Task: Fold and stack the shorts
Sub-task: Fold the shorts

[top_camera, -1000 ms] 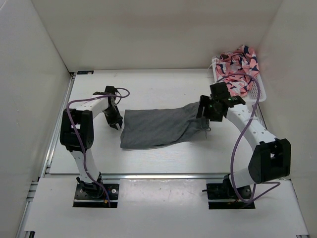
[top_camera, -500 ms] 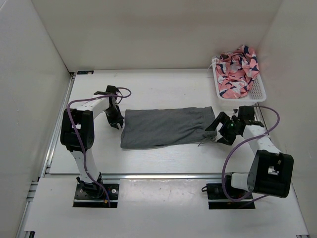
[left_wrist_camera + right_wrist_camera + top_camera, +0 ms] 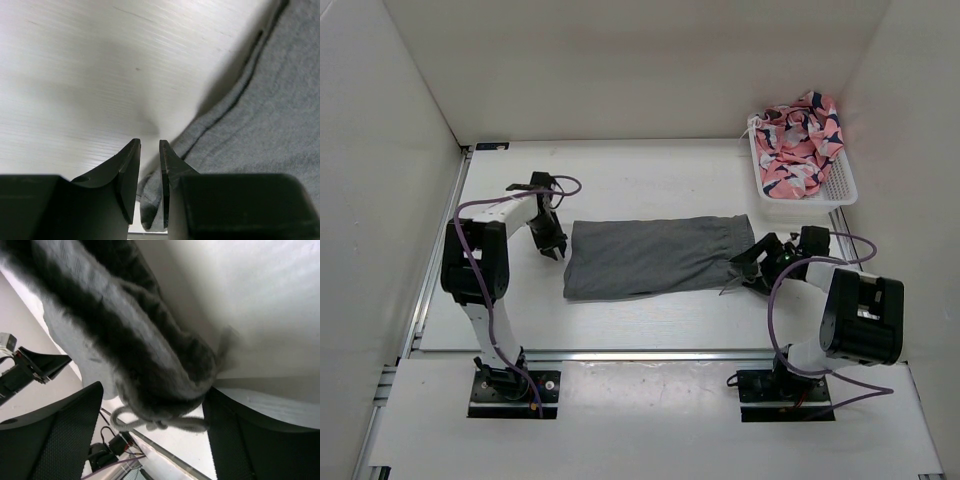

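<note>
Pinching the left edge of the shorts (image 3: 650,257) with the left gripper (image 3: 555,251), fingers nearly touching. Holding the right gripper (image 3: 748,270) spread wide, gripping nothing, straddling the gathered waistband and its drawstring (image 3: 160,423). Lying flat mid-table (image 3: 650,190), stretching between both grippers.

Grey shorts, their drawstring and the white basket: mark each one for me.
grey shorts (image 3: 650,255), top external view, middle of the flat cloth
drawstring (image 3: 190,425), right wrist view, cord loop under the waistband
white basket (image 3: 840,188), top external view, bare mesh at its near right corner
</note>
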Robot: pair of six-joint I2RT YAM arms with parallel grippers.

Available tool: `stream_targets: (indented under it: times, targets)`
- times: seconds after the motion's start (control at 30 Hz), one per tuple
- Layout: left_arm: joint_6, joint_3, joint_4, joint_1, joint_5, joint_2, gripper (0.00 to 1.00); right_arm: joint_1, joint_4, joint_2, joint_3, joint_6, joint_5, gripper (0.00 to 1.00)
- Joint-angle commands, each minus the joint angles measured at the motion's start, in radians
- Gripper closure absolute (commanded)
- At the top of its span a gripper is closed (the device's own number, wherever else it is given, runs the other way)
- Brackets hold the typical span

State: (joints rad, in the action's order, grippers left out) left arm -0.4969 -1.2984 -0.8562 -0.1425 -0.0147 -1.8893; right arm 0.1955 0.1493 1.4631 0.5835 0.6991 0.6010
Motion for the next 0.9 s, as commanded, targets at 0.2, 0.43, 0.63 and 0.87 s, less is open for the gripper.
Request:
stream_targets:
  times: [0.2, 0.43, 0.63, 0.87]
  targets:
    - [0.008, -0.03, 0.005, 0.052, -0.045, -0.031, 0.66, -0.028, -0.056, 0.088, 0.079, 0.005, -0.156, 0.56]
    - [-0.034, -0.03, 0.025, 0.015, -0.088, -0.074, 0.81, -0.183, 0.11, 0.045, 0.226, -0.104, -0.383, 1.0]
    - [-0.054, -0.001, 0.045, 0.001, -0.099, -0.074, 0.9, -0.367, 0.245, -0.049, 0.376, -0.161, -0.598, 1.0]
    - [-0.063, -0.001, 0.045, 0.001, -0.108, -0.065, 0.9, -0.725, 0.377, 0.006, 0.694, -0.268, -0.828, 1.0]
